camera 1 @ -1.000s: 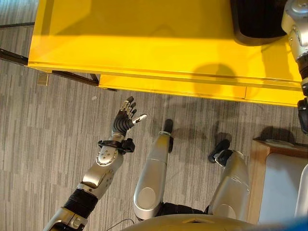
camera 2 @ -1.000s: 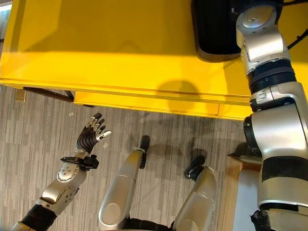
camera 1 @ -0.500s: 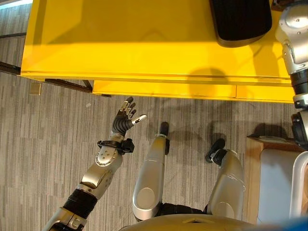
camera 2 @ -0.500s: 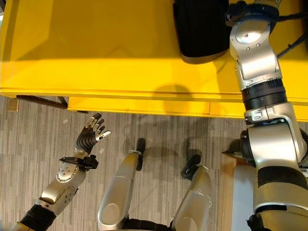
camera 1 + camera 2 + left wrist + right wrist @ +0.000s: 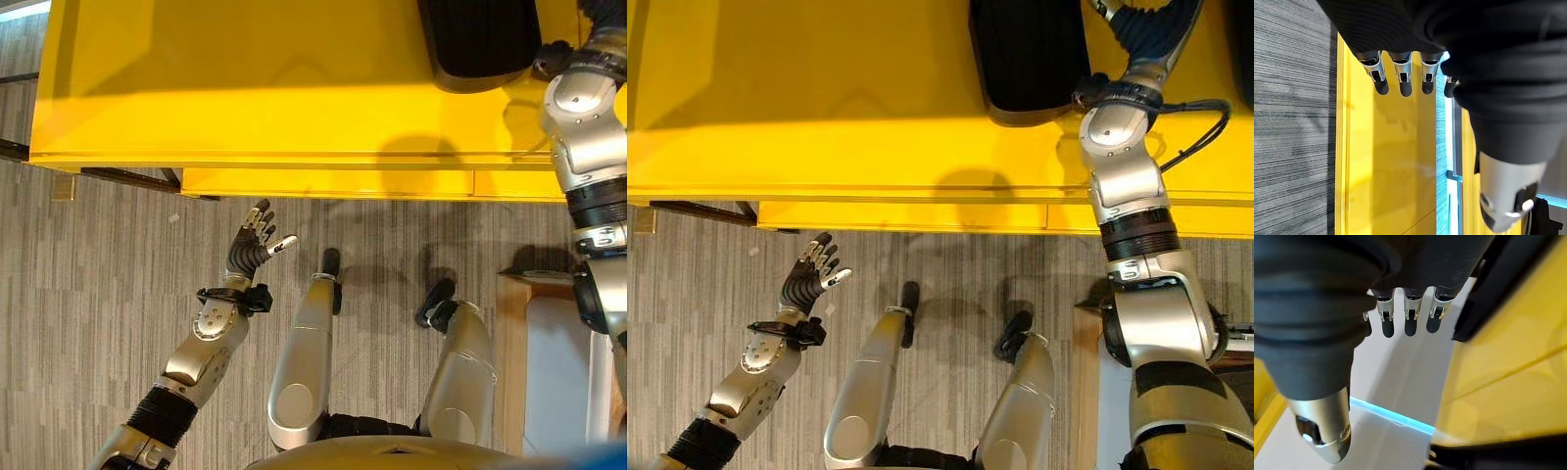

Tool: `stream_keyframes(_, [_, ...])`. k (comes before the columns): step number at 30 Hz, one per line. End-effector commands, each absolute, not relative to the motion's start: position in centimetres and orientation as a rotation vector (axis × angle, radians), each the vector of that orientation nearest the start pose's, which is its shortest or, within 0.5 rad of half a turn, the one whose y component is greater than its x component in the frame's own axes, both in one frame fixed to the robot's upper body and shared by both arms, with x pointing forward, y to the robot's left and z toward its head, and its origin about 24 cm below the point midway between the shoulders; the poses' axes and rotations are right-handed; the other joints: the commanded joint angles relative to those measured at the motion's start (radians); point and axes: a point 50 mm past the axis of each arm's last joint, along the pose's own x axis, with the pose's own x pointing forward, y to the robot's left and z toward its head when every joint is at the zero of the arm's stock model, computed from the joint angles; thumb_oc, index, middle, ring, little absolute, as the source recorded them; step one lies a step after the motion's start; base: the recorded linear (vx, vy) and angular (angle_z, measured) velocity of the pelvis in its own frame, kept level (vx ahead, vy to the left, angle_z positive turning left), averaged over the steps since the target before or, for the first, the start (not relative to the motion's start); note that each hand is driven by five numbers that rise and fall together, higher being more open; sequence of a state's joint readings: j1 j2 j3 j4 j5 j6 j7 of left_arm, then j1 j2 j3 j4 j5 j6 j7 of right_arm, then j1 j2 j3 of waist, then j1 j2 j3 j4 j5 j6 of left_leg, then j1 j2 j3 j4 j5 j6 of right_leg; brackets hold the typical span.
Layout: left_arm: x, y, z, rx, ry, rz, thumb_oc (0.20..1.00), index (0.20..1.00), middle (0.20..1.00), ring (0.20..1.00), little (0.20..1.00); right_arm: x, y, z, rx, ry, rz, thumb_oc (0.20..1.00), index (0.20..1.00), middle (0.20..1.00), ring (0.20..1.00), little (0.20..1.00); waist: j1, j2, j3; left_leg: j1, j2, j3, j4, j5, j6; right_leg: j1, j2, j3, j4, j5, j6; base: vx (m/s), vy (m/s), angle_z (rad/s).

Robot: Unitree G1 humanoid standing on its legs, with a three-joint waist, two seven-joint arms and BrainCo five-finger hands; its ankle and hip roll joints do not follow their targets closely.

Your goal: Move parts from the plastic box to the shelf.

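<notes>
In the left eye view, the left hand (image 5: 253, 245) is hanging low over the grey floor (image 5: 88, 294), just below the front edge of the yellow bench (image 5: 245, 98), fingers spread and holding nothing, while the right arm is reaching up over the bench beside the black plastic box (image 5: 480, 44) at its far right. The right eye view is showing the same box (image 5: 1029, 54) with its inside dark, so no parts can be made out, and the right arm is passing just beside its near corner. In the left wrist view, straight, released fingers (image 5: 1400, 78) are pointing at the bench edge. In the right wrist view, the right hand (image 5: 1405, 313) is hovering with relaxed, empty fingers near the box's dark rim (image 5: 1484, 298). Judging from this, the arm could clip the box wall and shove it, since it is travelling so close; a blind reach could also miss the parts.
</notes>
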State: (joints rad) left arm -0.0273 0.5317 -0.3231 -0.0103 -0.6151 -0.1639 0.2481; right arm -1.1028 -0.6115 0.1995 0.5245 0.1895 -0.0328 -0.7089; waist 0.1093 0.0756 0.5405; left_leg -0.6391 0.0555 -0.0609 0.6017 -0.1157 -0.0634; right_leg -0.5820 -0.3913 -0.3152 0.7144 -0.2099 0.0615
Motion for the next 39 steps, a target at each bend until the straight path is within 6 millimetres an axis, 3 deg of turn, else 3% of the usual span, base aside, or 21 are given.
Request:
stream_keyframes(1, [24.0, 19.5, 6.8, -0.092, -0.081, -0.007, 1.0, 1.0, 1.0, 1.0, 1.0, 35.3, -21.7, 33.6, -0.189, -0.855, -0.619, 1.0, 1.0, 1.0, 1.0, 1.0, 0.014, -0.018, -0.021, -0.014, 0.014, 0.028, 0.001, -0.024, 0.0, 0.107, 0.033, 0.049, 0.052, -0.143, 0.012, 0.0, 0.0, 0.0])
stream_keyframes(2, [24.0, 19.4, 6.6, -0.09, -0.077, -0.01, 1.0, 1.0, 1.0, 1.0, 1.0, 35.7, -21.1, 32.4, -0.166, -0.823, -0.586, 1.0, 1.0, 1.0, 1.0, 1.0, 0.012, -0.017, -0.021, -0.017, 0.014, 0.029, 0.002, -0.023, 0.001, 0.105, 0.034, 0.048, 0.053, -0.142, 0.011, 0.0, 0.0, 0.0])
stream_keyframes(6, [23.9, 19.4, 6.5, -0.091, -0.071, -0.012, 1.0, 1.0, 1.0, 1.0, 1.0, 36.2, -20.6, 30.9, -0.136, -0.773, -0.558, 1.0, 1.0, 1.0, 1.0, 1.0, 0.011, -0.017, -0.021, -0.022, 0.015, 0.029, 0.006, -0.024, 0.002, 0.1, 0.032, 0.048, 0.058, -0.143, 0.012, 0.0, -0.003, -0.02])
stream_keyframes(8, [23.9, 19.4, 6.5, -0.091, -0.071, -0.012, 1.0, 1.0, 1.0, 1.0, 1.0, 36.2, -20.6, 30.9, -0.136, -0.773, -0.558, 1.0, 1.0, 1.0, 1.0, 1.0, 0.011, -0.017, -0.021, -0.022, 0.015, 0.029, 0.006, -0.024, 0.002, 0.1, 0.032, 0.048, 0.058, -0.143, 0.012, 0.0, 0.0, 0.0])
stream_keyframes(9, [23.8, 19.5, 6.5, -0.097, -0.068, -0.005, 1.0, 1.0, 1.0, 1.0, 1.0, 36.5, -20.2, 29.9, -0.139, -0.743, -0.534, 1.0, 1.0, 1.0, 1.0, 1.0, 0.012, -0.017, -0.021, -0.023, 0.016, 0.029, 0.006, -0.024, 0.002, 0.099, 0.031, 0.045, 0.06, -0.144, 0.012, 0.0, 0.0, 0.0])
stream_keyframes(22, [23.7, 19.5, 5.9, -0.094, -0.047, 0.003, 1.0, 1.0, 1.0, 1.0, 1.0, 37.4, -19.0, 25.8, -0.064, -0.61, -0.463, 1.0, 1.0, 1.0, 1.0, 1.0, 0.011, -0.017, -0.021, -0.033, 0.015, 0.028, 0.012, -0.026, 0.007, 0.092, 0.029, 0.045, 0.064, -0.145, 0.011, 0.0, 0.0, 0.0])
stream_keyframes(39, [23.7, 19.5, 5.8, -0.08, -0.042, 0.011, 1.0, 1.0, 1.0, 1.0, 1.0, 37.5, -17.2, 24.1, -0.008, -0.558, -0.399, 1.0, 1.0, 1.0, 1.0, 1.0, 0.01, -0.02, -0.021, -0.035, 0.016, 0.034, 0.014, -0.029, 0.009, 0.086, 0.03, 0.047, 0.066, -0.142, 0.01, 0.0, 0.0, 0.0])
